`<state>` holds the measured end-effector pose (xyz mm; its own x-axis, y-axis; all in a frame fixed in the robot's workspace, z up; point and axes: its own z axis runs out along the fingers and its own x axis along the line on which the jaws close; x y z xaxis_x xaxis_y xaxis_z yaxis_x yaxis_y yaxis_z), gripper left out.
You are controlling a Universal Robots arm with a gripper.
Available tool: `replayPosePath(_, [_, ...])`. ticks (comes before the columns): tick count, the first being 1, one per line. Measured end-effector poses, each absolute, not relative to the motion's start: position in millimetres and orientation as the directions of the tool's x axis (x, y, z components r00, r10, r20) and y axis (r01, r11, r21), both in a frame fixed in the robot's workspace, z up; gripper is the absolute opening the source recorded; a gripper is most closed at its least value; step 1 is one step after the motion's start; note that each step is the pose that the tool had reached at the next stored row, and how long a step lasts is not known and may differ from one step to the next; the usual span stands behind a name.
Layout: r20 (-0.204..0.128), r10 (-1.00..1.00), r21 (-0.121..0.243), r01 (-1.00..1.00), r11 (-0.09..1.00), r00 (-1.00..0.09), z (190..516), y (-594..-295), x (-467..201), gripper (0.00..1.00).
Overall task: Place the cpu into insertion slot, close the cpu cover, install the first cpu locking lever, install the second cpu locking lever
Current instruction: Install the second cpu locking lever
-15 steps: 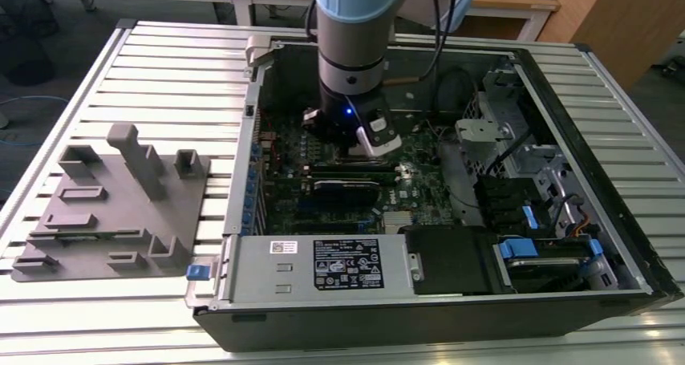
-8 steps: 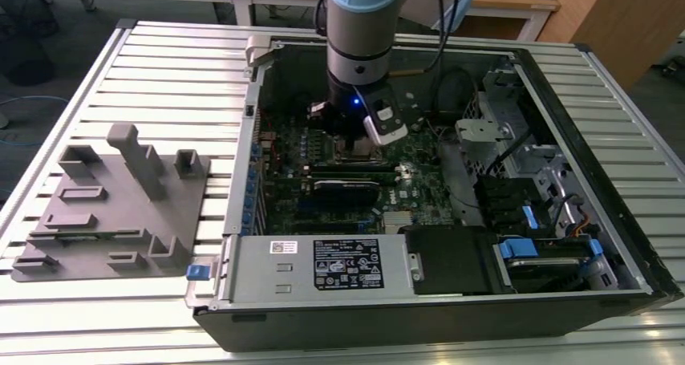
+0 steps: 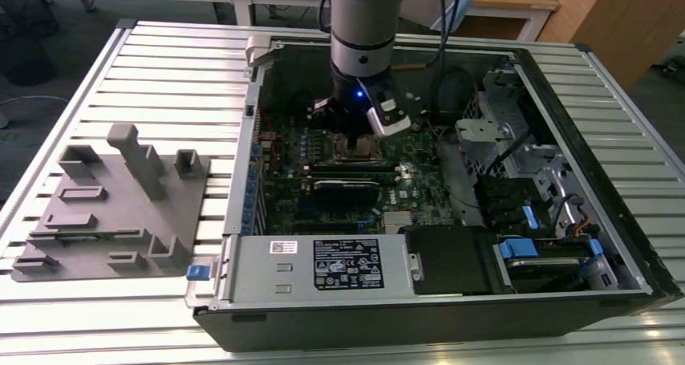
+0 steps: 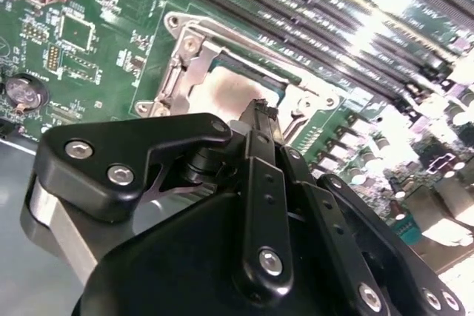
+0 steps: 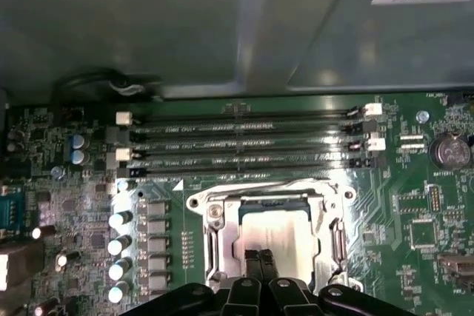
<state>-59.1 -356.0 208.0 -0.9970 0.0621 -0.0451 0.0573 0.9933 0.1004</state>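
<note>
The cpu [image 5: 280, 229] lies with its silver-grey face up in the insertion slot [image 5: 198, 202] on the green board. The silvery cpu cover [image 5: 326, 216] frames it; I cannot tell whether the cover lies fully flat. My gripper [image 5: 259, 260] hangs straight over the cpu's near edge, its two black fingers pressed together with nothing between them. In the second wrist view the gripper [image 4: 259, 109] ends right at the cpu [image 4: 222, 90], inside the cpu cover [image 4: 185, 64]. The exterior view has the gripper [image 3: 354, 140] low inside the open computer case, above the insertion slot [image 3: 354, 150].
Long black memory slots [image 5: 244, 142] run beside the socket, with a row of capacitors [image 5: 118, 246] and a coin battery [image 5: 450, 152] nearby. The case holds a power supply [image 3: 321, 265], drive cage [image 3: 535, 221] and cables [image 3: 455, 84]. A grey fixture [image 3: 118, 204] sits on the table.
</note>
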Motion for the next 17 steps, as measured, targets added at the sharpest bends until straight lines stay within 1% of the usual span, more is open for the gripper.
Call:
replayPosePath(5, [-0.041, 0.062, 0.095, 0.058, 0.994, -0.997, 209.3, -352.1, -54.9, 0.1])
replayPosePath(11, [-0.039, 0.062, 0.095, 0.058, 0.994, -0.997, 219.7, -351.7, -54.6, 0.1])
replayPosePath(17, [-0.037, 0.062, 0.094, 0.058, 0.994, -0.997, 219.8, -351.4, -51.9, 0.1])
